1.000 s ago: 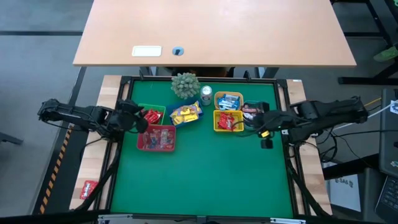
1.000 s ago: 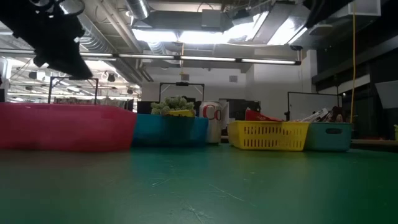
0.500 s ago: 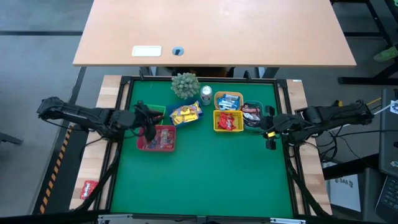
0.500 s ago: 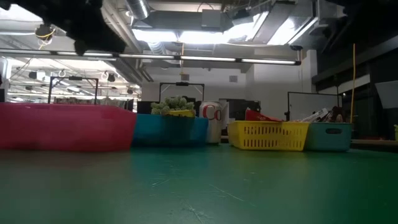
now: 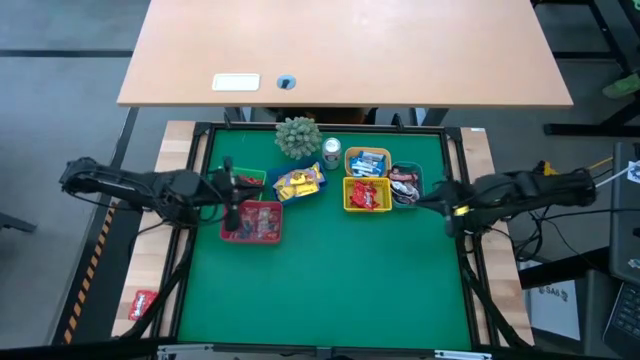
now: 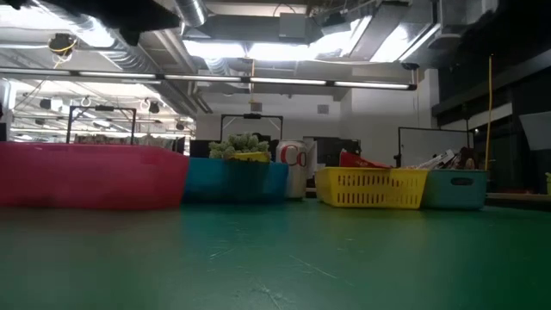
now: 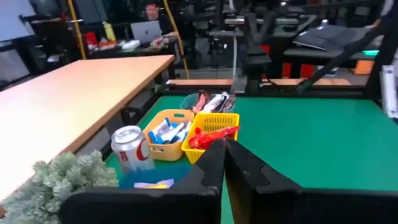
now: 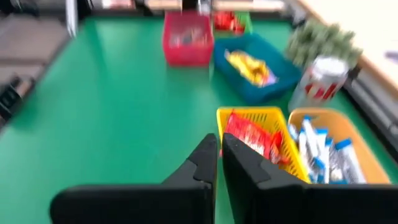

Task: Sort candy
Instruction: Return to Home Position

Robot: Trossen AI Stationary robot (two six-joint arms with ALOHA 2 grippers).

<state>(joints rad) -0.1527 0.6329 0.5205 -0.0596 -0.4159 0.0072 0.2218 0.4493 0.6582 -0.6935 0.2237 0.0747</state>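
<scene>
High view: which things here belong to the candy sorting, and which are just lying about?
Job: candy in the bins; left gripper near the red bin; right gripper at the mat's right edge.
Lying about: plant, can, card on the desk.

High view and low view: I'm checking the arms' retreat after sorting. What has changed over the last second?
The right gripper has drawn back from the bins toward the table's right edge. The left gripper has risen; its arm has nearly left the low view's top. Both are shut, empty. The bins, candy, can and plant have not moved.
</scene>
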